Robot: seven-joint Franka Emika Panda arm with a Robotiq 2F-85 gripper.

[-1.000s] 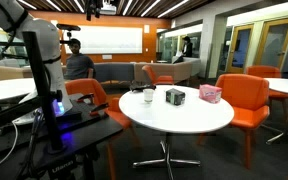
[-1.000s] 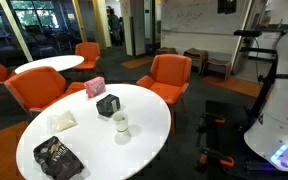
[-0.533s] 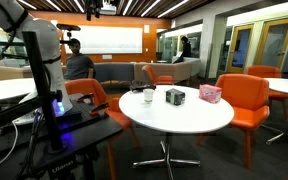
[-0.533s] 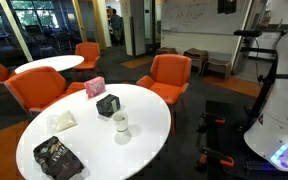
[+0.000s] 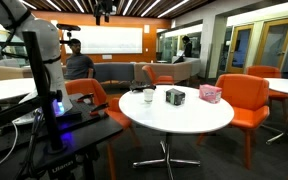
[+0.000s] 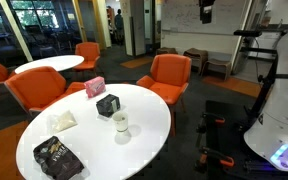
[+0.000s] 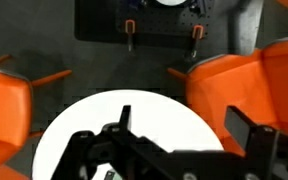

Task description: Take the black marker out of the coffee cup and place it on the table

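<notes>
Standing upright on table [image 6: 149, 108]: coffee cup [image 6: 120, 124]

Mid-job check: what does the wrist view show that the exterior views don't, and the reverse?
Only the wrist view: a top-down look past the gripper, jaws apart, to a dark base plate beyond the table. Only an exterior view: the coffee cup, a dark box, a pink box and a snack bag on top. The black marker is too small to make out. Both: the table and orange chairs.
</notes>
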